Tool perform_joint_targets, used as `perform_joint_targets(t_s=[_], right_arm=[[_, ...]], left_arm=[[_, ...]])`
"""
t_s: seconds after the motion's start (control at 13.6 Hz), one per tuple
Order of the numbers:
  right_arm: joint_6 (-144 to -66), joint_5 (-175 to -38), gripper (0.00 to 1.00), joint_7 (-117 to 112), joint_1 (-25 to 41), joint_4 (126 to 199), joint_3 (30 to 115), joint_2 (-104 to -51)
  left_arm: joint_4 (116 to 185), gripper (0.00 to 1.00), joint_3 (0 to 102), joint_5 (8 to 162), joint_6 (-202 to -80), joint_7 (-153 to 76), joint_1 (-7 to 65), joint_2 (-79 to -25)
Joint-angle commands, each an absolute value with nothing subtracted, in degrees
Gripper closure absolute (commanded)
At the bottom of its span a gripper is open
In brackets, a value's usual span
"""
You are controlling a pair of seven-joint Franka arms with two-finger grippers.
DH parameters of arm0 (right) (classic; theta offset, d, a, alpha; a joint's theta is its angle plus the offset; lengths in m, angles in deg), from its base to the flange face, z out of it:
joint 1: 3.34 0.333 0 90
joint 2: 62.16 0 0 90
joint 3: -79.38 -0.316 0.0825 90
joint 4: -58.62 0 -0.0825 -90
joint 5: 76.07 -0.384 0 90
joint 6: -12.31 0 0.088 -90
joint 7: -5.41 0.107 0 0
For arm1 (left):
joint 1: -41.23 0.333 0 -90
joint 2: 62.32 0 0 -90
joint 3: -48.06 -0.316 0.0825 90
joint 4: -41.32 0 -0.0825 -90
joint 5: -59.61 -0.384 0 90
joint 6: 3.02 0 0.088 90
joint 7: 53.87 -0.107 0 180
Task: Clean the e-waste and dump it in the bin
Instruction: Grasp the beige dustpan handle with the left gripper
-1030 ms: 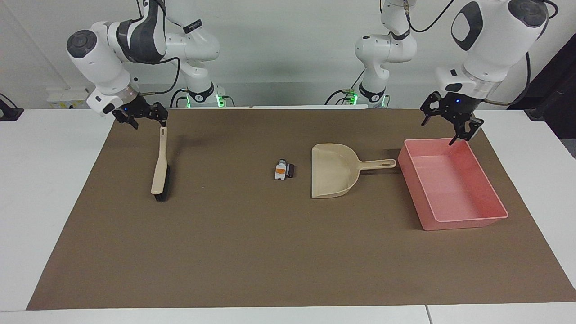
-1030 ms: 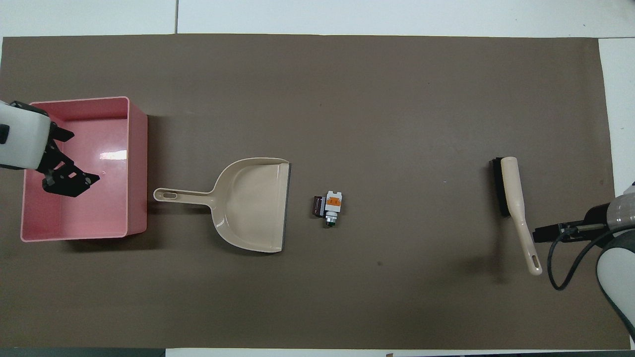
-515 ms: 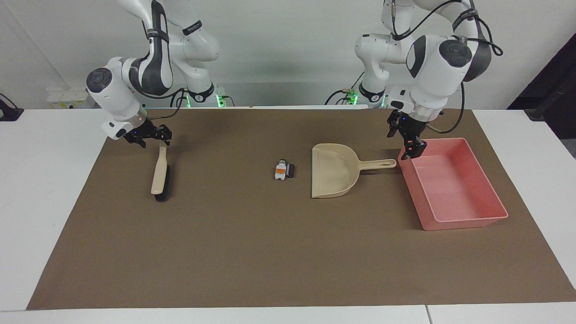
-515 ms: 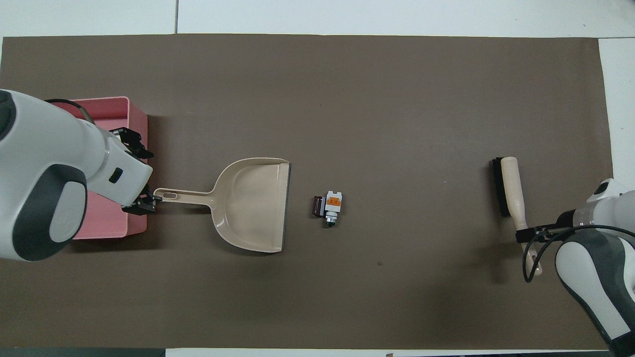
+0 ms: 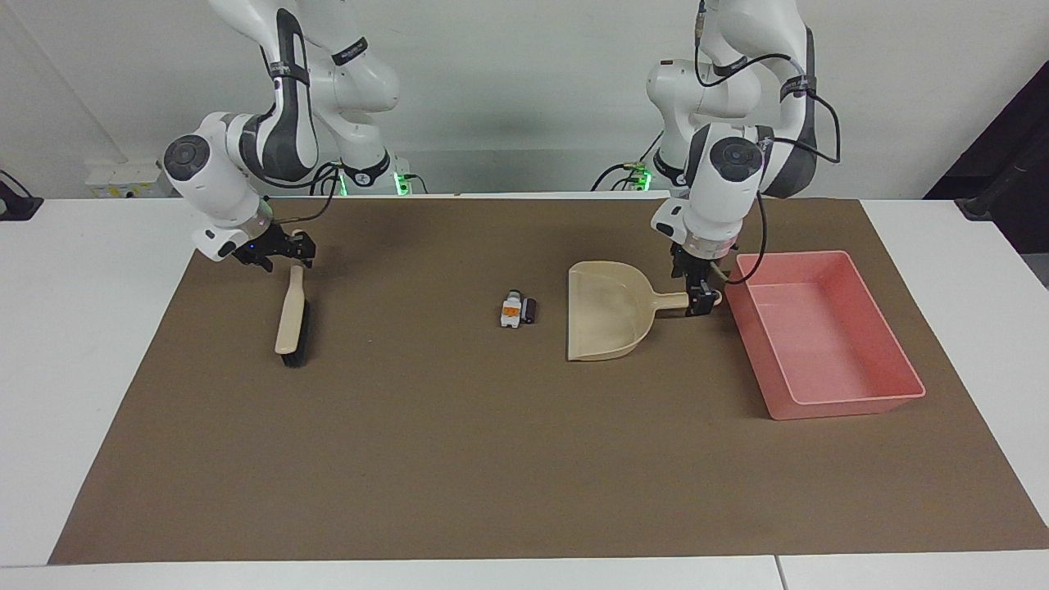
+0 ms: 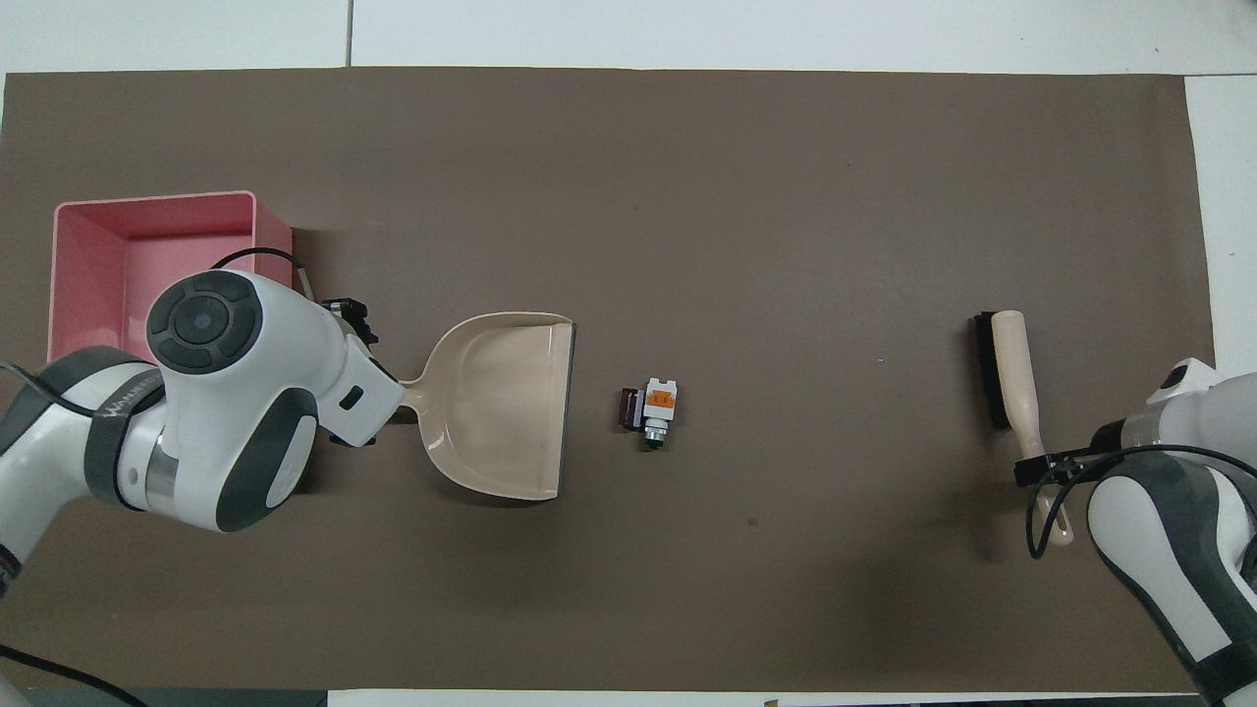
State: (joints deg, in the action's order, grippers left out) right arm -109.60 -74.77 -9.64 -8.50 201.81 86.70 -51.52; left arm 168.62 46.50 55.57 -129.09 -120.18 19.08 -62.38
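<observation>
The e-waste lies mid-mat: a white-grey bit with an orange patch [image 5: 510, 311] [image 6: 660, 401] and a small black piece [image 5: 529, 310] [image 6: 628, 408] touching it. Beside them sits a beige dustpan [image 5: 606, 315] [image 6: 501, 403], its mouth toward them. My left gripper [image 5: 701, 298] is down at the dustpan's handle, open, fingers either side of it. The pink bin [image 5: 819, 344] [image 6: 128, 255] stands just past the handle, toward the left arm's end. My right gripper [image 5: 283, 252] [image 6: 1041, 469] is low at the handle end of a brush [image 5: 291, 315] [image 6: 1011, 378].
A brown mat [image 5: 492, 459] covers most of the white table. The brush lies toward the right arm's end, its handle pointing at the robots. In the overhead view the left arm's body covers the dustpan's handle and part of the bin.
The left arm swung from over the bin down to the dustpan's handle. The right gripper dropped lower onto the brush's handle end. The brush, dustpan and e-waste have not moved.
</observation>
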Motion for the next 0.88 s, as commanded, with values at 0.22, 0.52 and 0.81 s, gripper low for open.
perform_joint_targets(t_s=[0.22, 0.52, 0.81], right_arm=[[-109.42, -75.45, 0.3, -10.06, -8.79, 202.41, 86.41, -51.18], [-109.07, -75.45, 0.43, -9.97, -8.7, 202.5, 86.41, -51.09], [-109.07, -75.45, 0.5, -9.8, -8.44, 202.5, 86.32, -51.09]], left_arm=[[175.35, 0.05, 45.94, 54.51, -135.29, -117.86, 18.21, -63.99], [175.44, 0.17, 45.86, 54.51, -136.35, -116.27, 16.89, -63.9], [175.26, 0.76, 45.86, 54.51, -135.66, -115.83, 16.19, -63.99]])
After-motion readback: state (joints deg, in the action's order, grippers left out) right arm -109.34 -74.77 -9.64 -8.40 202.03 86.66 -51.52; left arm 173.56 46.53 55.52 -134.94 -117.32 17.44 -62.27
